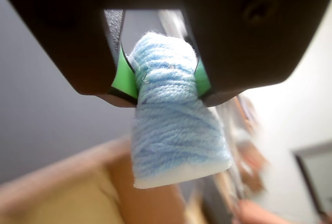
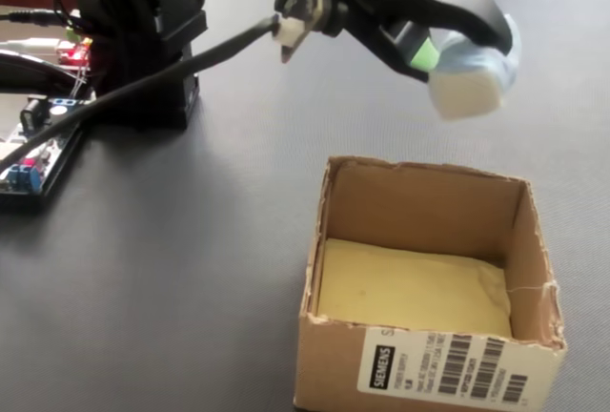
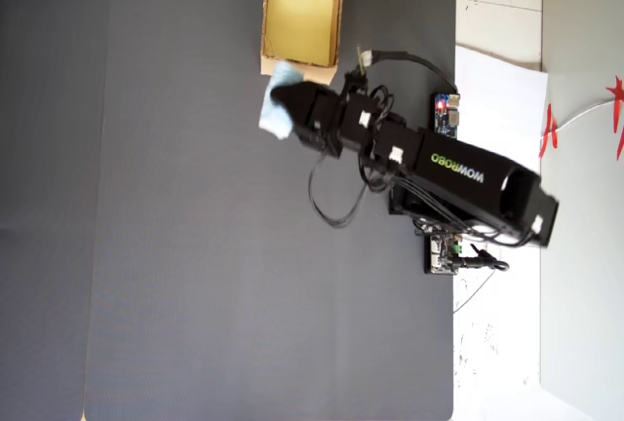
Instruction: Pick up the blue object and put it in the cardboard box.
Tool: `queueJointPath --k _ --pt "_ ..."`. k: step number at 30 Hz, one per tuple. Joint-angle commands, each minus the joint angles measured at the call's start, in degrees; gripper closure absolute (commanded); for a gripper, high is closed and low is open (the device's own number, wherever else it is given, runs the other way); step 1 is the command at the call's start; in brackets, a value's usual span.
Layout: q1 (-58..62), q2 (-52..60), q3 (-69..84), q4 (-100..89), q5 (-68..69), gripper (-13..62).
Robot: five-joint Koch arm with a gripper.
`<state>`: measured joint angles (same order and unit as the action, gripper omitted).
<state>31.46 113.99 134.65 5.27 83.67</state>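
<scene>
Fingers [image 1: 165,81] closed on blue lump [image 1: 174,125] — green pads [image 1: 126,76] pressing both sides, lower end hanging free below. Held in the air, clear of the worktop [image 2: 191,259]. In fixed view, lump [image 2: 469,78] above and just beyond the far wall of box [image 2: 429,197]. In overhead view, lump [image 3: 280,109] beside the box's near left corner [image 3: 268,68] — box at the worktop's top edge.
</scene>
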Motion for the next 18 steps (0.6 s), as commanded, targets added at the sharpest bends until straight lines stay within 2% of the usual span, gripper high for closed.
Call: queueJointPath --k 1,12,13,14,15,18 --pt "0.9 0.3 -6.4 -5.3 -0.1 43.1" --pt "12.0 -7.3 -11.4 -2.6 0.0 43.0" --pt "12.4 -8.0 -11.7 -1.1 0.1 40.0" --pt "13.0 -8.2 -12.7 5.3 0.4 31.7" --pt "13.1 -8.2 -12.6 5.4 0.4 31.0" --pt "13.1 -8.2 -13.0 8.3 0.8 21.9"
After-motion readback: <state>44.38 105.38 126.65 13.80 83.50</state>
